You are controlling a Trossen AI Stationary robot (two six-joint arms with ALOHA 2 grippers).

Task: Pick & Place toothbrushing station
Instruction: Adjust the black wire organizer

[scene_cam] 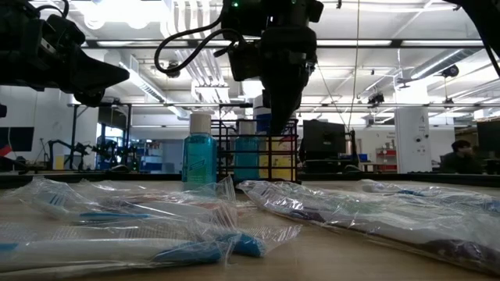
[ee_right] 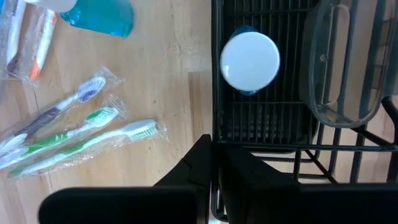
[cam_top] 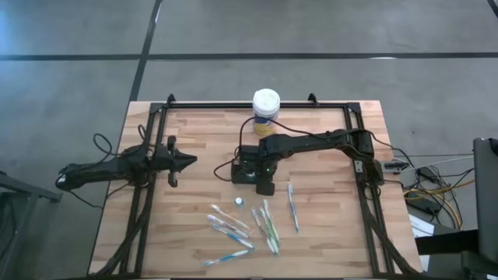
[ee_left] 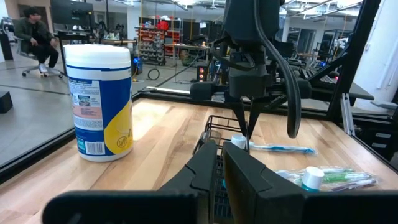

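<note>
The black wire caddy point(cam_top: 246, 169) stands near the table's middle; the right wrist view shows it from above point(ee_right: 267, 118). In it stand a white-capped bottle point(ee_right: 250, 59) and a clear cup point(ee_right: 342, 74). My right gripper point(ee_right: 217, 163) points down over the caddy's near-right edge and is shut on its wire wall; it also shows in the high view point(cam_top: 264, 183) and the low view point(scene_cam: 280, 117). My left gripper point(cam_top: 187, 161) is shut and empty, level above the table's left part, pointing at the caddy. My right gripper pinches a wire of the caddy's side wall point(ee_right: 215, 134) at its upper rim between its two fingers. The fingers come from above, pointing down. The caddy stands upright; whether its base is on the table or just clear, I cannot tell.
A white-lidded canister with a yellow and blue label point(cam_top: 266, 105) stands at the far edge. Several bagged toothbrushes point(cam_top: 245, 225) lie near the front, one point(cam_top: 292, 206) to their right. A small blue bottle point(cam_top: 239, 201) stands in front of the caddy.
</note>
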